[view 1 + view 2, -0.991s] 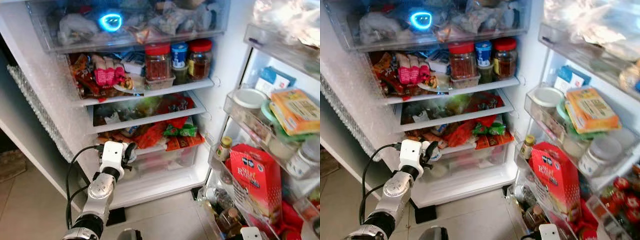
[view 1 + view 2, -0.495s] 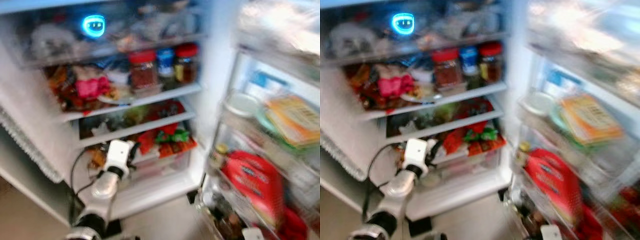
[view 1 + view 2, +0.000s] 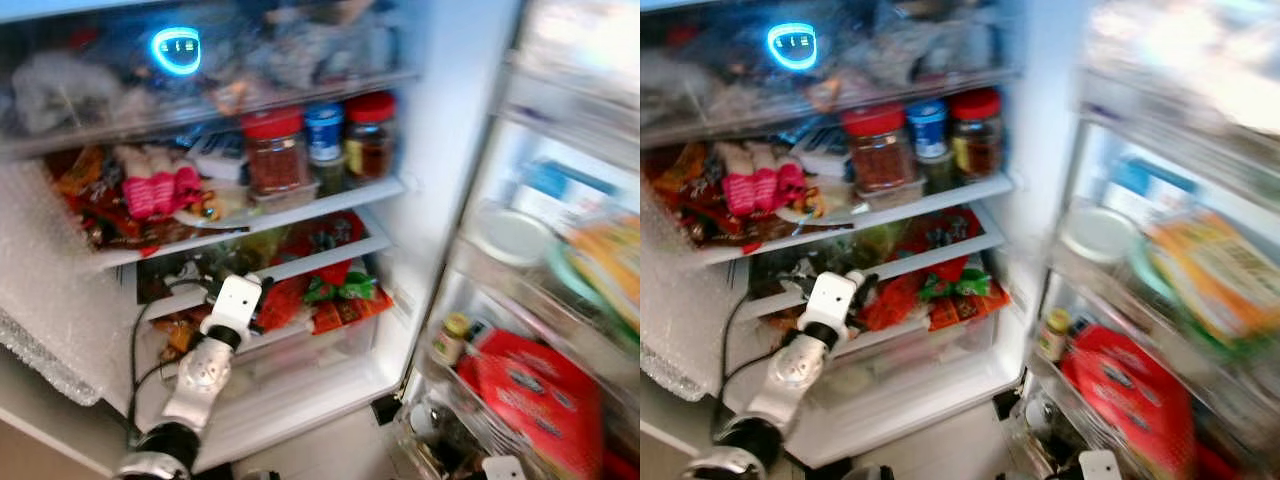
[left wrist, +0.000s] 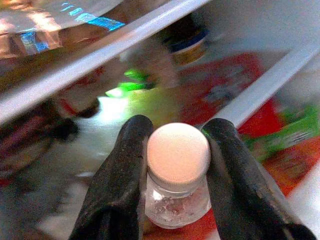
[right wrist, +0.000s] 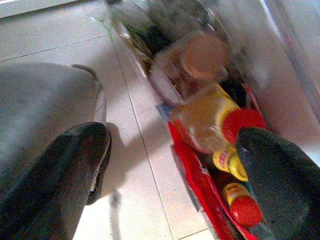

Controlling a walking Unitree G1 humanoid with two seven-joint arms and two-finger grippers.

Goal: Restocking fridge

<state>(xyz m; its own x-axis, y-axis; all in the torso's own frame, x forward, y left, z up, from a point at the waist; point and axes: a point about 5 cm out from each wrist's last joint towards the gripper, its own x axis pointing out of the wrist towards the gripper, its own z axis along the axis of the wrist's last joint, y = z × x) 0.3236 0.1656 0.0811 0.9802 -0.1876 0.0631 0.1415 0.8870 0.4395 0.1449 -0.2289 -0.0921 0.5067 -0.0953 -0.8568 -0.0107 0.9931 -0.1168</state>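
My left gripper (image 4: 177,150) clamped on small white-capped jar (image 4: 178,175) at fridge shelf (image 3: 300,262); my right gripper (image 5: 175,175) spread wide.

pale tiled floor (image 5: 145,165), bright light

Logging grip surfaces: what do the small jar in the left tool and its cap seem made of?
Small jar: clear and glossy, glass or hard plastic; its contents show through. Cap: smooth, matte pale pink, probably plastic. Left tool grips it at cap height.
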